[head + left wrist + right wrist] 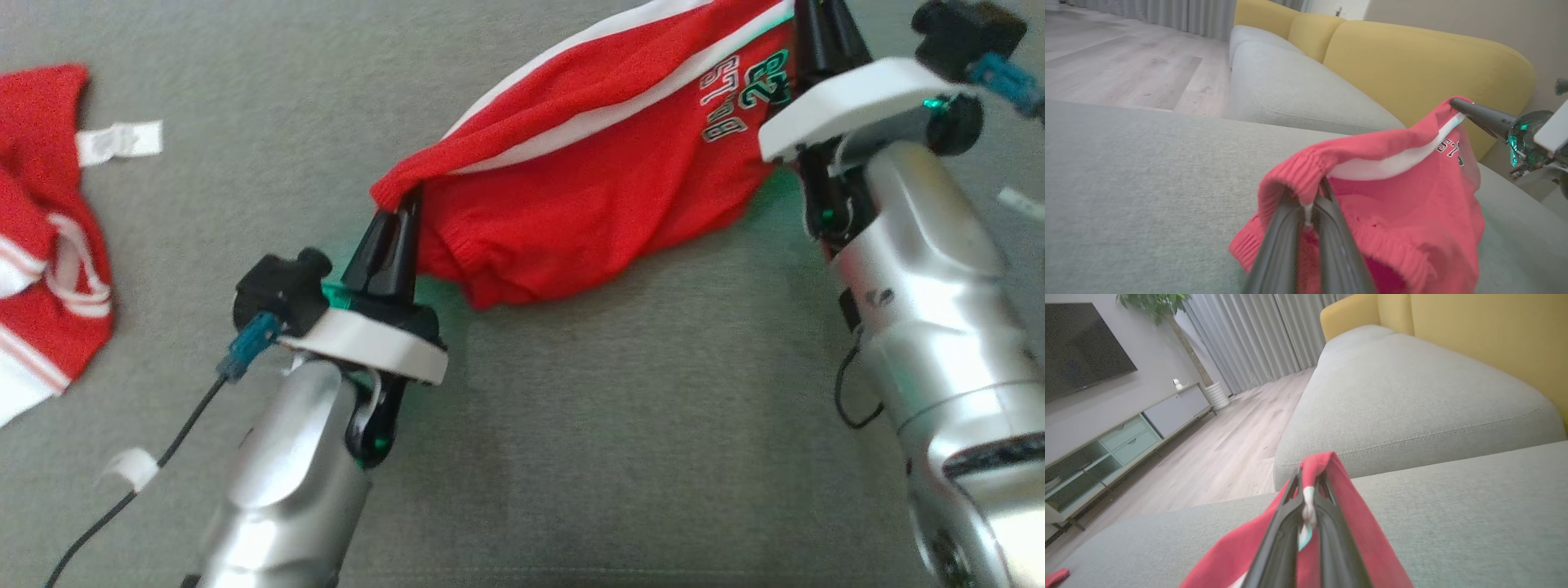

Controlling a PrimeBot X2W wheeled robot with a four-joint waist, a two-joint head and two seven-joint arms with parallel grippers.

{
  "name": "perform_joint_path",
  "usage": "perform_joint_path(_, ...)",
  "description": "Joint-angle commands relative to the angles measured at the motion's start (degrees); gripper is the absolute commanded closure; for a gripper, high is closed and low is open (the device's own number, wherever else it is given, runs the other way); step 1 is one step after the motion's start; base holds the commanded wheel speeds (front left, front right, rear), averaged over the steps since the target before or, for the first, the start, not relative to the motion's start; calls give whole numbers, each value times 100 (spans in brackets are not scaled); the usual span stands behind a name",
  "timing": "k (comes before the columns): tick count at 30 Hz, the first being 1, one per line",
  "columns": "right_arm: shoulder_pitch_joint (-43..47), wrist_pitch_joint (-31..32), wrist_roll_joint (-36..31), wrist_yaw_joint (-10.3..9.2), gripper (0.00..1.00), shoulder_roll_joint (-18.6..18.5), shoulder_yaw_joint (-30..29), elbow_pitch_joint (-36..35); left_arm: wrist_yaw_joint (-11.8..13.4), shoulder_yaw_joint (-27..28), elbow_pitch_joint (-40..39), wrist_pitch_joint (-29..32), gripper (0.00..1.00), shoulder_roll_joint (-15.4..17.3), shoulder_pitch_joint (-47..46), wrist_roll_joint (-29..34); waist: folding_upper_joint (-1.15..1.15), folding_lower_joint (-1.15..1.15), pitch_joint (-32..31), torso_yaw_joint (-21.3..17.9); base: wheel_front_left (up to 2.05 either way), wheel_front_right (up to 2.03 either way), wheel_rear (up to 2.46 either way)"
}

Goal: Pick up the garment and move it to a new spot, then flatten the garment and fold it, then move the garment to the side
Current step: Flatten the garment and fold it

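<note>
Though partly covered, grey sofa seat [571,457]: beneath everything.
Red BULLS 23 garment [588,180]: slung above seat, centre to 1 o'clock, sagging.
Second red-and-white garment [41,269]: crumpled at 9 o'clock.
Right gripper [812,16]: 1 o'clock, fingers pinching garment's far end.
Left gripper [404,214]: near centre, fingers pinching ribbed hem.
White tag [122,140]: 10 o'clock.

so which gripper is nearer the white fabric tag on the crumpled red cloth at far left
Left. The left gripper, clamping the lifted red knit garment, is some way right of the white tag; the right gripper grips the garment's other end, much farther right.
</note>
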Motion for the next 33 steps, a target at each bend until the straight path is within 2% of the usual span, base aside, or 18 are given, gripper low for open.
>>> perform_joint_path(1, -295, -37, -179, -4, 93, 51, 15, 91, 10, 133, -26, -29, 100, 10, -328, -124, 0, -1, 244, 336, 0, 0, 0)
perform_joint_path(2, -384, -37, -294, -4, 78, 32, 2, 183, 10, 110, 25, -29, 100, -4, -399, -114, 0, -1, 278, 393, 0, 0, 0)
perform_joint_path(3, -451, -37, -365, -4, 67, 29, -28, 281, 10, 152, 66, -29, 100, -19, -453, -139, 0, -1, 309, 443, 0, 0, 0)
perform_joint_path(4, -520, -37, -426, -4, 42, 19, -107, 366, 10, 186, 96, -29, 76, -29, -505, -148, 0, -1, 342, 480, 0, 0, 0)
perform_joint_path(5, -520, -37, -426, -4, 42, 19, -107, 366, 10, 186, 96, -29, 76, -29, -505, -148, 0, -1, 342, 480, 0, 0, 0)
perform_joint_path(6, -580, -37, -502, -4, 0, 10, -168, 436, 10, 208, 127, -29, 46, -37, -553, -122, 0, -1, 370, 512, 0, 0, 0)
perform_joint_path(7, -630, -37, -548, -4, 0, 14, -229, 489, 10, 249, 152, -29, 0, -42, -590, -111, 0, -1, 399, 538, 0, 0, 0)
perform_joint_path(15, -333, -37, -1537, -4, 0, -212, -721, 569, 10, 327, 308, -29, 0, -50, -431, -179, 0, -1, 410, 551, 0, 0, 0)
perform_joint_path(20, 6, 4, -2130, -4, 0, -279, -759, 1250, 10, 451, 203, -29, 0, -50, -60, -12, 0, -1, 353, 519, 0, 0, 0)
perform_joint_path(25, 206, 434, -2244, -4, 0, -167, -705, 1785, 10, 618, 58, -29, 0, -50, 284, 137, 0, -1, 245, 517, 0, 0, 0)
perform_joint_path(26, 251, 502, -2248, -4, 5, -136, -629, 1829, 10, 646, 35, -29, 0, -50, 341, 187, 0, -1, 206, 514, 0, 0, 0)
perform_joint_path(27, 299, 533, -2238, -4, 64, -105, -543, 1855, 21, 682, 9, -29, 0, -50, 404, 226, 0, -1, 160, 506, 0, 0, 0)
perform_joint_path(28, 351, 532, -2174, -4, 100, -73, -492, 1871, 38, 708, -11, -29, 0, -51, 470, 279, 0, -1, 105, 497, 0, 0, 0)
perform_joint_path(33, 702, 154, -1752, -4, 100, -62, -466, 1788, 139, 894, -118, -29, 0, -51, 850, 527, 0, -1, -332, 385, 0, 0, 0)
